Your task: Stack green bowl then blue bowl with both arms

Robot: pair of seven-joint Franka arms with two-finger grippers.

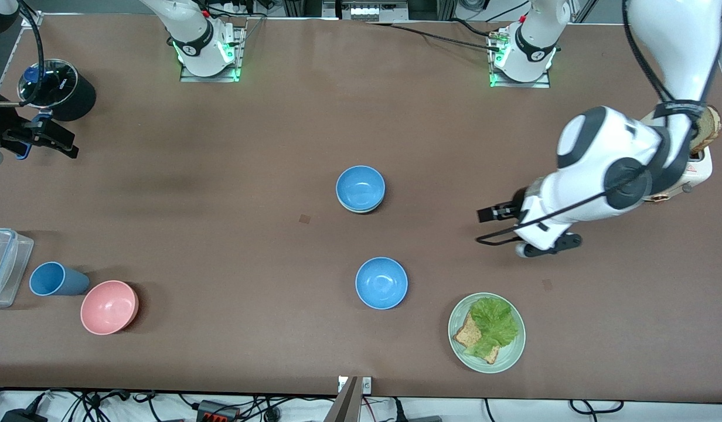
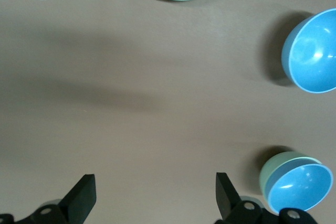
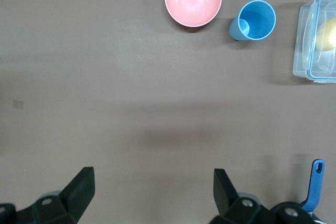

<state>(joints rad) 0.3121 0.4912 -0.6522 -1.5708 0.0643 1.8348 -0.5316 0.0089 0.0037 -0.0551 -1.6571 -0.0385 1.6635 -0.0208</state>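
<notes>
Near the middle of the brown worktop [image 1: 232,176], a blue bowl [image 1: 360,187] sits nested inside the green bowl [image 2: 273,170], whose pale rim shows just beneath it. A second blue bowl [image 1: 381,282] stands alone, nearer to the front camera than the stack and well apart from it. A pale-green plate [image 1: 513,351] carrying toast [image 1: 470,334] and lettuce [image 1: 494,320] lies nearer still, toward the left arm's end of the worktop.

The left gripper [image 1: 494,213] hangs over bare worktop between the stack and the left arm's end, its fingers [image 2: 83,198] spread apart and holding nothing. The right gripper [image 1: 36,138] hangs over the right arm's end of the worktop, beside a black round container [image 1: 74,92]; its fingers [image 3: 80,188] are likewise apart and empty.

Toward the right arm's end, near the front camera, stand a pink bowl [image 1: 109,306], a blue cup [image 1: 56,279] just beside it, and a clear plastic box [image 1: 3,266].
</notes>
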